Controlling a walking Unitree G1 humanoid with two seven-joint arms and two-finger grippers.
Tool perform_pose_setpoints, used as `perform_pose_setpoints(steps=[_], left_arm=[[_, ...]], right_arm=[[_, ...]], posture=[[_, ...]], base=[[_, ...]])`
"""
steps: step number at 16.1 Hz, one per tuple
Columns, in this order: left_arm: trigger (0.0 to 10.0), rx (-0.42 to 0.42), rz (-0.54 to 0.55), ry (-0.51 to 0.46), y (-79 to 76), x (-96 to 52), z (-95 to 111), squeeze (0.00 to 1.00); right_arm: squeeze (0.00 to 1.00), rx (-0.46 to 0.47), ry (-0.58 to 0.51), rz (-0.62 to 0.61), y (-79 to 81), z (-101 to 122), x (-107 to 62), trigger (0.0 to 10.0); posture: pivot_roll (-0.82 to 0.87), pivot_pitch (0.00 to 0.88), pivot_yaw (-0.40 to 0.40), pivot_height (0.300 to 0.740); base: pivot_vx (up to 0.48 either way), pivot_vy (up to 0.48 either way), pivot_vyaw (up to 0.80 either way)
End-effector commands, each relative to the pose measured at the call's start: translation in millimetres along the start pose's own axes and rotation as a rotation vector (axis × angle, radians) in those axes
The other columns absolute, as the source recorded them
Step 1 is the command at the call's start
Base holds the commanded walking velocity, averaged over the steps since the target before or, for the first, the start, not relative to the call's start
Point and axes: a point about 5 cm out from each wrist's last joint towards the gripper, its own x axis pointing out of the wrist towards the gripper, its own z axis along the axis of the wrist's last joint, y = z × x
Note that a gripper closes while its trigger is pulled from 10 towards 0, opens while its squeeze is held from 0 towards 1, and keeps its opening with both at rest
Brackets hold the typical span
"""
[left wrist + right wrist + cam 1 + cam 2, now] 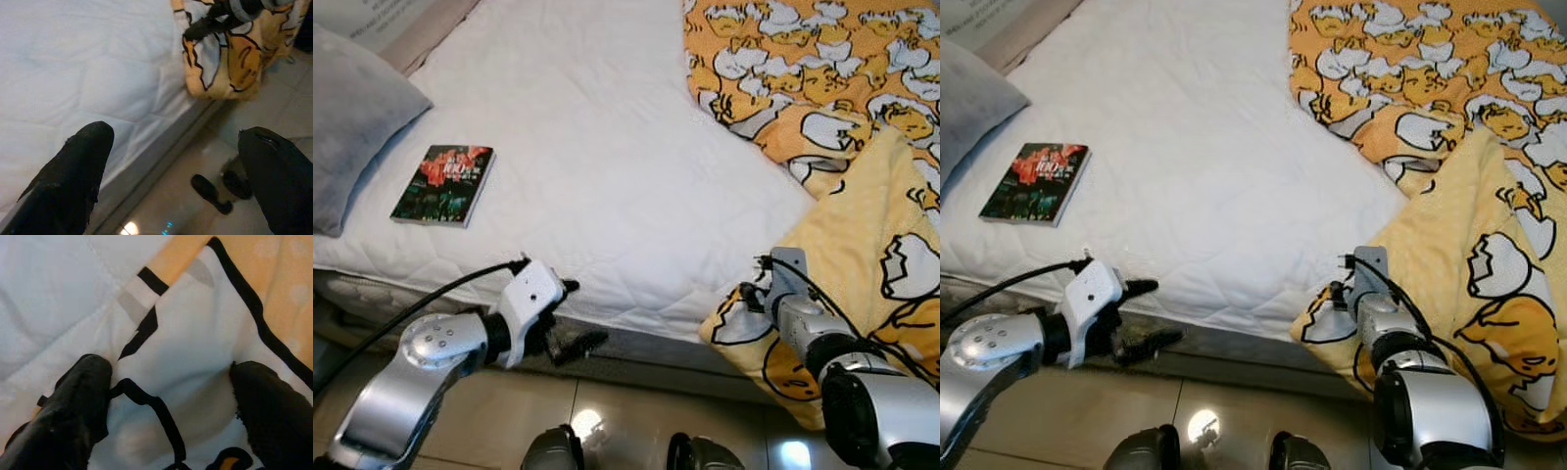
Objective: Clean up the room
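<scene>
While the right tool (166,396) spreads open against the duck blanket (862,245) overhanging the bed's (607,147) near right edge, thin fabric may slip; the left tool (171,171) hangs open.

a bed (607,147) with a white quilted cover carries everything here. a book (443,184) with a dark red and green cover lies flat near the bed's left side, just beside a grey pillow (352,122) at the left edge. a yellow blanket (822,78) printed with ducks and eggshells is bunched across the bed's far right and spills over the near edge toward the glossy tiled floor (607,411).
</scene>
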Motion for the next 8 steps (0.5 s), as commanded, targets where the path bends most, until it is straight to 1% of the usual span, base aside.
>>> perform_pose_setpoints(steps=[1, 5, 8], left_arm=[[10.0, 0.004, -0.021, 0.009, -4.0, -1.4, 1.0, 0.00], [10.0, -0.007, -0.040, 0.021, -8.2, -3.1, 1.3, 0.00], [10.0, -0.006, -0.054, 0.031, -8.9, -2.8, 0.4, 0.00]], right_arm=[[0.00, -0.030, 0.021, -0.009, -2.6, -3.7, 0.0, 0.0], [0.00, -0.048, 0.032, 0.005, -0.6, -6.7, 0.0, 0.0], [0.00, -0.055, 0.039, 0.002, -3.2, -10.5, 0.0, 0.0]], posture=[[0.21, 0.198, -0.011, 0.740], [0.21, 0.191, -0.015, 0.740], [0.20, 0.180, -0.012, 0.740]], base=[[0.000, 0.000, 0.00], [0.000, 0.000, 0.00], [0.000, 0.000, 0.00]])
